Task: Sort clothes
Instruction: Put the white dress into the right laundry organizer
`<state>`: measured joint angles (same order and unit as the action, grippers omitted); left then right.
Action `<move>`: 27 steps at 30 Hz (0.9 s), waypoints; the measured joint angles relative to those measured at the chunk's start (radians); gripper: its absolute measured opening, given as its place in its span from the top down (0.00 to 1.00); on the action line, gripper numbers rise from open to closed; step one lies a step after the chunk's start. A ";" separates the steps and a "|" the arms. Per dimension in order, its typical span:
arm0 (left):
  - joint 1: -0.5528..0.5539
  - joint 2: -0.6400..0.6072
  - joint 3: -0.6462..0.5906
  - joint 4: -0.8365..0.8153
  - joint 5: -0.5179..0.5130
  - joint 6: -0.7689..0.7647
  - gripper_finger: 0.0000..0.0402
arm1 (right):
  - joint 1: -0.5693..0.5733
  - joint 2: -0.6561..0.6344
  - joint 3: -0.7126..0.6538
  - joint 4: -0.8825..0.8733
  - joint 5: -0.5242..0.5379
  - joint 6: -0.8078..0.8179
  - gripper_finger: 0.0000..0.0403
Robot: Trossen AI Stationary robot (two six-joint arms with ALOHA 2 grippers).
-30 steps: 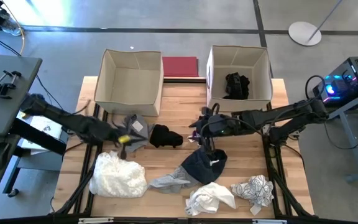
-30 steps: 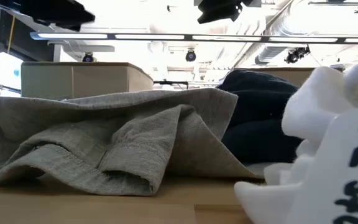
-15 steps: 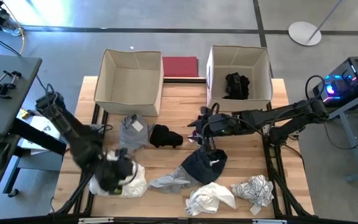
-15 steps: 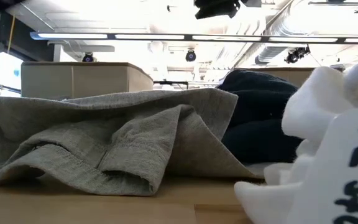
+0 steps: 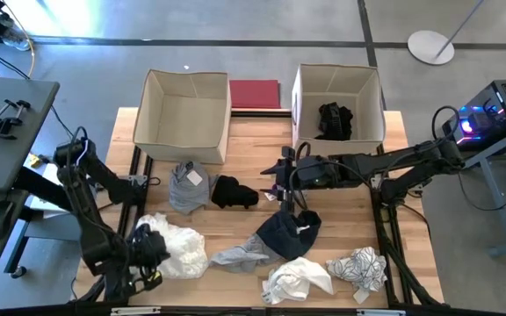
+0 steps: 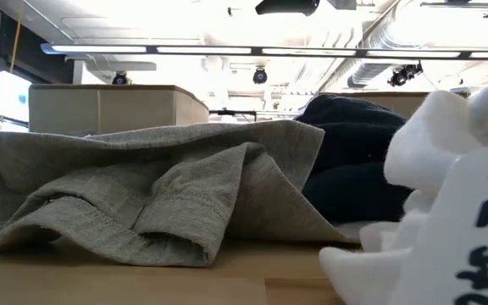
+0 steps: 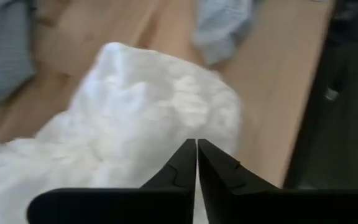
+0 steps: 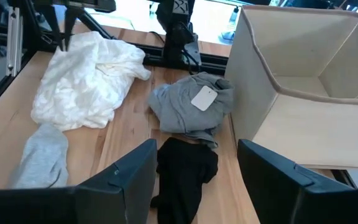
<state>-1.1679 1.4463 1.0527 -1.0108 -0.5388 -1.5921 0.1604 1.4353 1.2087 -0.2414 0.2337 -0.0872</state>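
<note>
The left gripper [image 5: 148,263] is seen at the near left corner of the table [image 5: 253,145], its two fingers [image 7: 185,165] pressed together with nothing between them, right at the edge of a crumpled white garment [image 5: 176,248] that lies on the wood there. The right gripper [image 5: 281,175] is held over the middle of the table, its fingers [image 8: 132,171] spread wide and empty, just beside a black garment [image 5: 234,191] and above a dark navy garment [image 5: 286,233]. A grey garment with a white tag [image 5: 187,183] is found just in front of the left beige box [image 5: 184,114], next to the black one. A light grey garment [image 5: 240,255] is spread beside the navy one, and nearer the front edge a second white garment [image 5: 297,281] and a black-and-white patterned garment [image 5: 358,266] are placed side by side. Another black garment [image 5: 333,119] is seen inside the right beige box [image 5: 338,81]. A flat dark red mat [image 5: 254,93] is laid between the two boxes.
</note>
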 joint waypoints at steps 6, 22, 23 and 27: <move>0.008 0.000 -0.025 -0.042 -0.006 -0.081 0.76 | -0.003 0.000 0.000 0.000 0.000 0.001 0.48; 0.012 0.010 -0.436 0.504 -0.044 -0.121 0.35 | -0.003 0.000 0.000 -0.004 0.000 0.001 0.48; 0.016 0.020 -0.459 0.549 -0.056 -0.088 0.35 | -0.003 0.000 0.000 -0.004 0.000 0.001 0.48; 0.031 0.069 -0.489 0.660 -0.080 0.070 0.41 | -0.004 0.000 0.000 -0.005 0.000 0.003 0.48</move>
<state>-1.1370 1.5154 0.5633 -0.3511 -0.6190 -1.5219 0.1567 1.4353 1.2087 -0.2466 0.2333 -0.0841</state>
